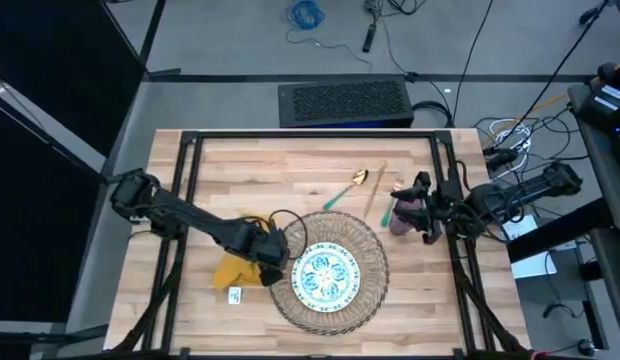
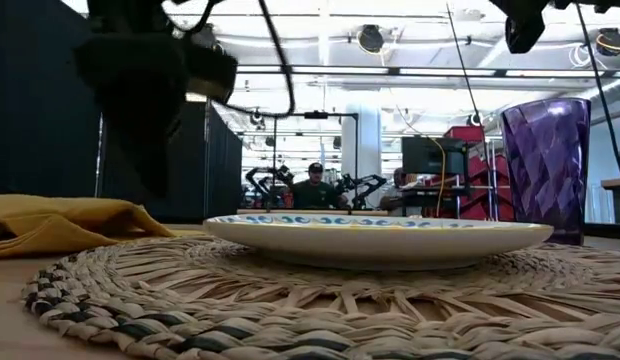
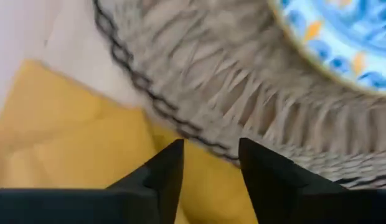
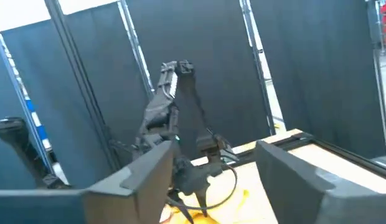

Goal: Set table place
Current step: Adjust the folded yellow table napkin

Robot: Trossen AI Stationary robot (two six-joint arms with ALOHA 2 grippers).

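Observation:
A round woven straw mat lies on the table near its front edge, with a blue-green patterned plate on its middle. A crumpled mustard-yellow napkin lies against the mat's left edge. My left gripper hovers open just above that edge, where napkin and mat meet. A purple cup stands upright to the right of the mat. My right gripper is open, above and beside the cup. Gold cutlery, some of it green-handled, lies behind the mat.
A small white tag lies in front of the napkin. A black mesh box sits beyond the table's far edge. There is bare wood along the table's far side and at its front corners. People sit in the room behind the table.

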